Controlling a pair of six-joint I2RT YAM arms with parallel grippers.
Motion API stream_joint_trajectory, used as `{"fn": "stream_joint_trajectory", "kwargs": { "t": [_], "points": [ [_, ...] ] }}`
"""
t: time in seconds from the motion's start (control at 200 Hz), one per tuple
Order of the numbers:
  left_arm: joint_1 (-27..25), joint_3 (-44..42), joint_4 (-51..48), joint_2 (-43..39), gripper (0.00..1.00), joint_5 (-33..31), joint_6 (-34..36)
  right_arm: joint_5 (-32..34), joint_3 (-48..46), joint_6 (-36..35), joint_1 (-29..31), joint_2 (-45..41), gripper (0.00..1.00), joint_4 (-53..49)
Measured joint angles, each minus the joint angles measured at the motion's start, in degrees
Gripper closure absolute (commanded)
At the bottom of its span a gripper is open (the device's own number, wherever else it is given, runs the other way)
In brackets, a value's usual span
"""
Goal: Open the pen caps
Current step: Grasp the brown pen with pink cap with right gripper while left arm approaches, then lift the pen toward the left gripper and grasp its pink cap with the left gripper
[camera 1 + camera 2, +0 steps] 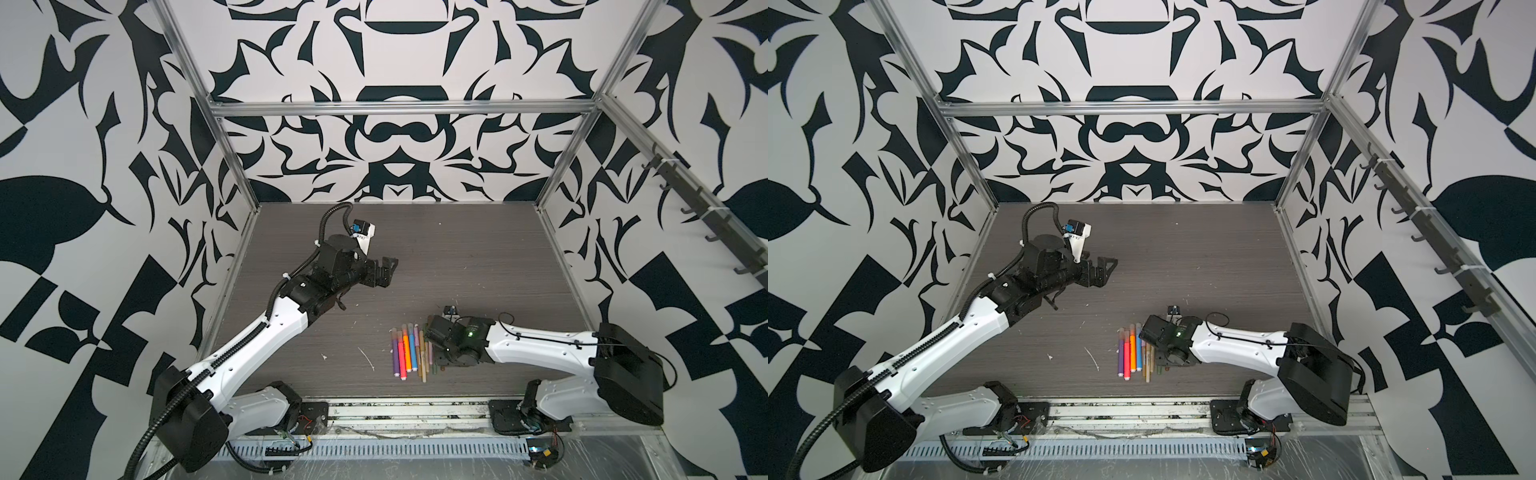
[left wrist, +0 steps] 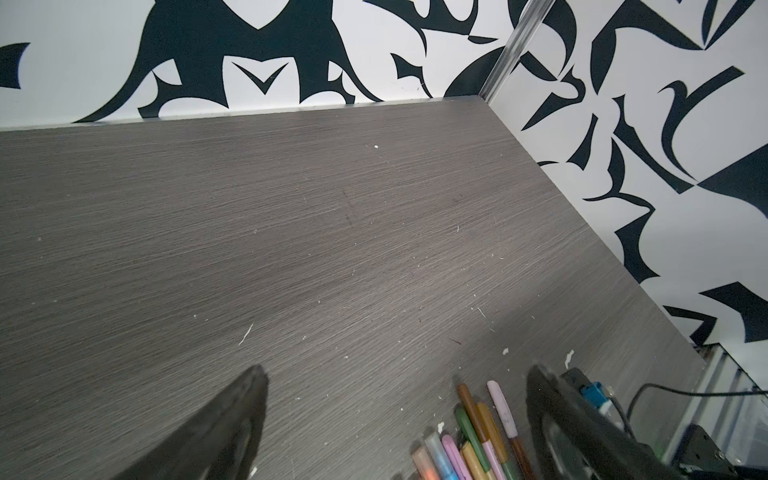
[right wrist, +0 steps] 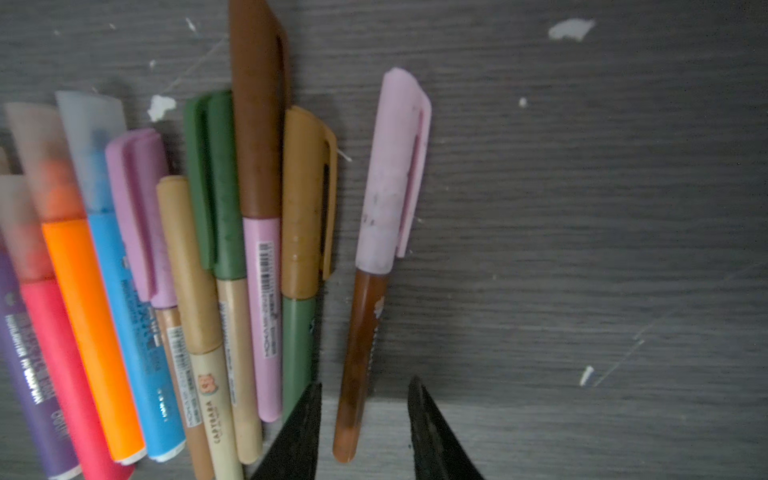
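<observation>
Several capped pens (image 1: 409,353) (image 1: 1136,353) lie side by side on the grey table, near the front. In the right wrist view the brown pen (image 3: 360,353) with a pale pink cap (image 3: 395,174) lies a little apart from the row. My right gripper (image 3: 365,381) is open, its jaws straddling that pen's tail end with a gap on each side. The brown cap (image 3: 255,124), green cap (image 3: 216,187), tan cap (image 3: 303,199) and translucent caps (image 3: 91,153) all sit on their pens. My left gripper (image 1: 388,270) (image 2: 397,369) hangs open and empty above the table, left of centre.
The table (image 1: 457,257) carries white flecks and scratches (image 1: 365,357). Patterned walls with aluminium posts (image 1: 557,183) close it in on three sides. A metal rail (image 1: 407,415) with the arm bases runs along the front edge.
</observation>
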Motion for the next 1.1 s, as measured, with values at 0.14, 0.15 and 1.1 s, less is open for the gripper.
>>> {"fn": "stream_joint_trajectory", "kwargs": {
  "t": [0.14,0.15,1.1],
  "points": [
    [0.0,-3.3,3.2,-3.8,0.01,-2.4,-0.7,0.1,-0.5,0.7,0.5,1.4,0.61,0.0],
    [0.0,-3.8,3.5,-4.3,0.0,-2.6,-0.8,0.1,-0.5,0.7,0.5,1.5,0.61,0.0],
    [1.1,-2.9,-5.6,-6.3,0.01,-3.2,-16.5,-1.4,-1.4,-11.1,-10.1,-13.7,1.0,2.2]
  ]
}}
